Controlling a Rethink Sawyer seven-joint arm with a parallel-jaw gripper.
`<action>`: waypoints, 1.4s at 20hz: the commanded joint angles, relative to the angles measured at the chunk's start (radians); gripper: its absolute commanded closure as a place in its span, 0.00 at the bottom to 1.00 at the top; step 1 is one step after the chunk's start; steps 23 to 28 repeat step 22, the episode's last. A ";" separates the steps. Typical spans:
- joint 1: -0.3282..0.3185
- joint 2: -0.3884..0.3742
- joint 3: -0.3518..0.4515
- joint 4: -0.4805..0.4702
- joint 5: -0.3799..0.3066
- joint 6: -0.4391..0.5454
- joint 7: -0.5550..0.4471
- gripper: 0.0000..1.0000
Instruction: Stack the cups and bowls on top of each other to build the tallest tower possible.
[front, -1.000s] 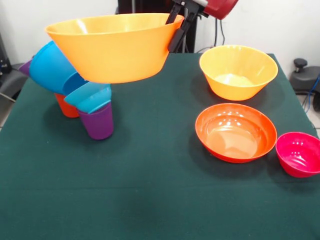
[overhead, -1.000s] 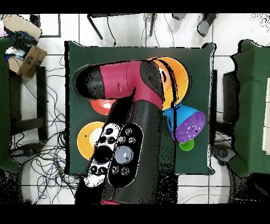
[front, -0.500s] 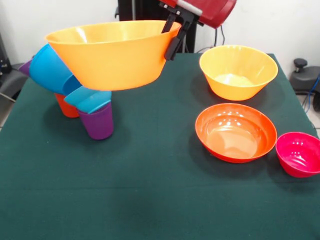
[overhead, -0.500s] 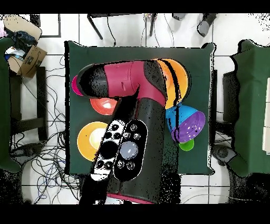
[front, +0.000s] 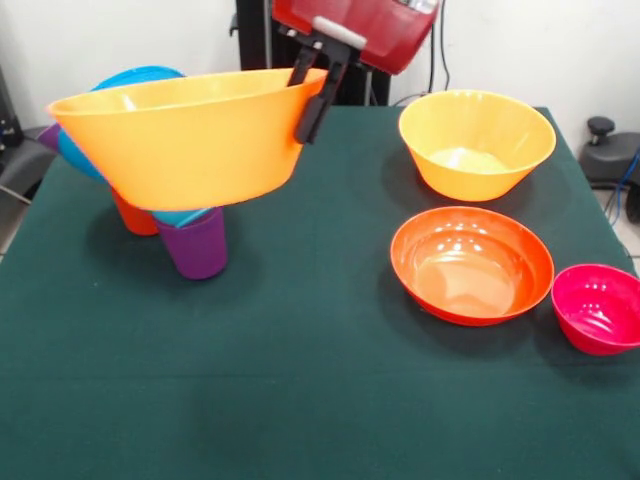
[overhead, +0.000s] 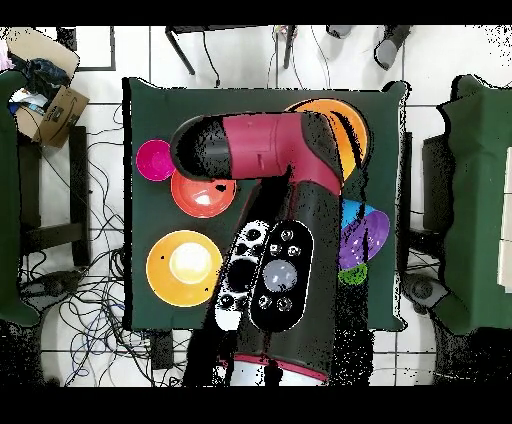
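Gripper (front: 309, 98): fingers clamped on the rim of the large orange bowl (front: 180, 135), one inside the wall, one outside; bowl hangs tilted, its far lip sagging away from the fingers, in front of the leaning tower (front: 190, 238) of purple cup, teal and blue bowls (front: 135, 78); advice, as judgement: level the bowl, centre it above the blue rim, lower slowly, release only once seated; a sideways nudge likely topples the stack.

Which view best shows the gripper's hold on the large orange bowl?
The front view: the gripper is clamped on the rim of the large orange bowl, held up in front of the purple cup. In the overhead view the arm hides the grip; only part of the bowl shows.
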 joint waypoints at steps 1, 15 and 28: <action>-0.041 0.051 0.127 0.070 -0.058 -0.051 -0.115 1.00; -0.052 0.042 0.143 0.101 -0.051 -0.115 -0.057 0.00; -0.048 0.049 0.136 0.089 -0.049 -0.098 -0.062 0.00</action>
